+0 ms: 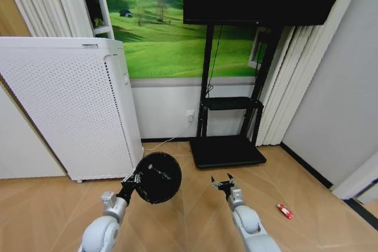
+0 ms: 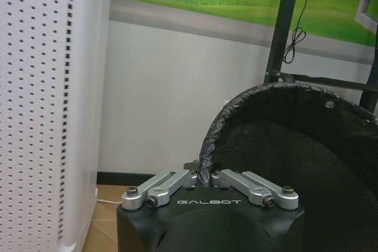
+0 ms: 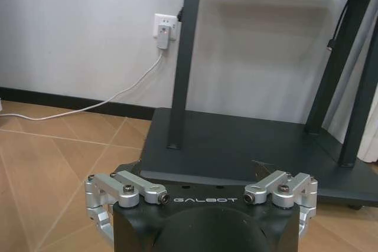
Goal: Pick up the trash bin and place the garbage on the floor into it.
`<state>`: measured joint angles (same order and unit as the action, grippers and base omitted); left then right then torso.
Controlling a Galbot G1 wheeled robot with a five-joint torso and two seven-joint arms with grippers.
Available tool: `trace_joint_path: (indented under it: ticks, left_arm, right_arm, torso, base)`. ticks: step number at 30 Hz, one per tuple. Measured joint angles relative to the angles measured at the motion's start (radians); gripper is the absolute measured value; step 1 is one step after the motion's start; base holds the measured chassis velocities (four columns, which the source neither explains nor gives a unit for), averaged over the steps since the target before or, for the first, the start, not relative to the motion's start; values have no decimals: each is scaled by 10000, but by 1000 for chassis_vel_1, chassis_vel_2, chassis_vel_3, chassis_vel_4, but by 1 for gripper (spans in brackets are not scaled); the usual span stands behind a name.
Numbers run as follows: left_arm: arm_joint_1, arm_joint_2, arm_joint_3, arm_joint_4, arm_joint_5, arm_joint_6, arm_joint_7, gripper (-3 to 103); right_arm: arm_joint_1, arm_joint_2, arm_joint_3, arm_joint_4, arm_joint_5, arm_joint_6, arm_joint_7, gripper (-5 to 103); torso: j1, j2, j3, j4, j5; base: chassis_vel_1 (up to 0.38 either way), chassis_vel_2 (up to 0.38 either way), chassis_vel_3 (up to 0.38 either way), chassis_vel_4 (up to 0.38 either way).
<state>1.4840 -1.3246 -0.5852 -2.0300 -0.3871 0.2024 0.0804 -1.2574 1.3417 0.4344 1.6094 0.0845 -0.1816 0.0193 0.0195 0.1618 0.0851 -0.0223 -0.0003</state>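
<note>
- Trash bin (image 1: 157, 177): your left claw (image 1: 133, 181) is clamped on its rim, holding it off the floor (image 1: 195, 228), mouth tipped toward you. Pickup looks done.
- Right claw (image 1: 223, 183): spread wide, empty, over the floor.
- Garbage: one red-and-white piece (image 1: 284, 210) lies right of it, not yet binned.
- Other litter: you cannot make any out.

Both arms are pale grey, rounded tubes that narrow into black wrists. Behind the left pincer (image 2: 204, 176) sits a black housing printed "GALBOT" in white, flanked by silver linkage bars held with dark screws. The right pincer (image 1: 223, 182) has the same black body, white lettering, silver brackets and black fingertips.
</note>
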Motion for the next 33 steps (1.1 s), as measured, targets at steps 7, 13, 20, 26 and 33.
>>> trace_joint_path:
  ticks: [7,13,20,26,33]
  left_arm:
    - [10,-11,-32,-8,1,-9,-2,3]
    - [-143,-35,103,41,-32,-14,-43,3]
    - [-663,358,99,76,-328,-63,138,3]
    - [-995,517,155,197,-272,-351,452,3]
    - [-1197,571,254,286,-201,-526,784,3]
  right_arm:
    - [18,22,-70,42,197,-21,25,100]
    - [-39,59,-177,14,982,-188,-11,100]
    - [263,105,-280,-1325,1178,-409,-354,100]
    - [621,258,-376,-2460,1098,-778,-1634,100]
    - [902,165,-601,-3024,818,-1176,-2882,100]
  torso:
    - [2,-1,1,-2,11]
    - [2,0,1,-4,6]
    - [1,-1,1,-1,-1]
    - [2,-1,1,9,2]
    - [2,-1,1,-3,1]
  base:
    - [-245,-246,239,249]
    - [-277,-282,309,287]
    - [-100,-119,122,112]
    - [87,71,-53,-63]
    - [20,13,-11,-13]
